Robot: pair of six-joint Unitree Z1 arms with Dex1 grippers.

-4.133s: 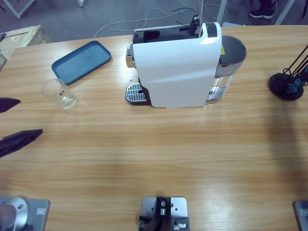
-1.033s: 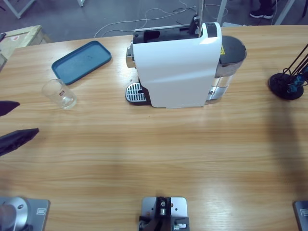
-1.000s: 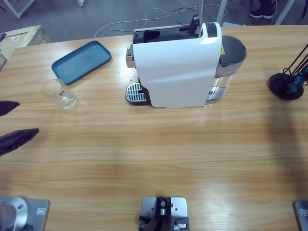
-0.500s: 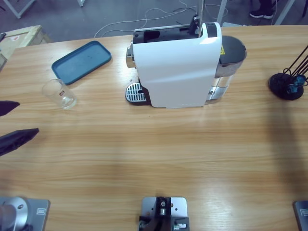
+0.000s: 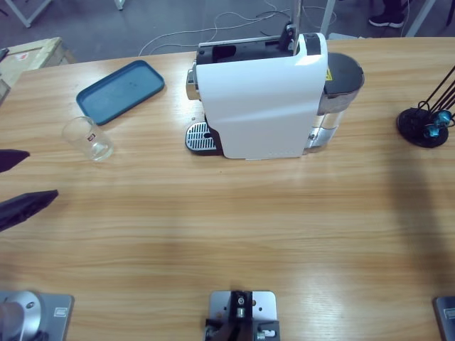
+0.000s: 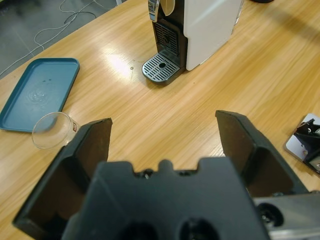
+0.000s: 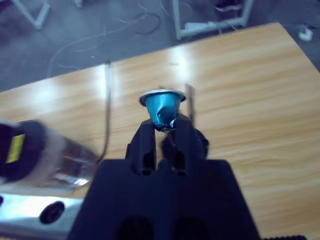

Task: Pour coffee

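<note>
R hand (image 7: 164,131) pinches blue capsule (image 7: 162,109) by its body, far right of counter (image 5: 234,234). L hand (image 6: 162,142) spread, idle (glass (image 6: 50,129) nearby). Keep capsule level, carry slowly toward coffee machine (image 5: 261,99) slot.

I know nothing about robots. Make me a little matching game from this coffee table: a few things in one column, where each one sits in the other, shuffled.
Things:
1. blue capsule
2. glass
3. blue tray
4. drip grate

Places:
A. at the foot of the coffee machine
B. pinched in the right hand
C. lying flat near the table's far edge
D. standing just in front of the tray

Pairs: 1-B, 2-D, 3-C, 4-A
</note>
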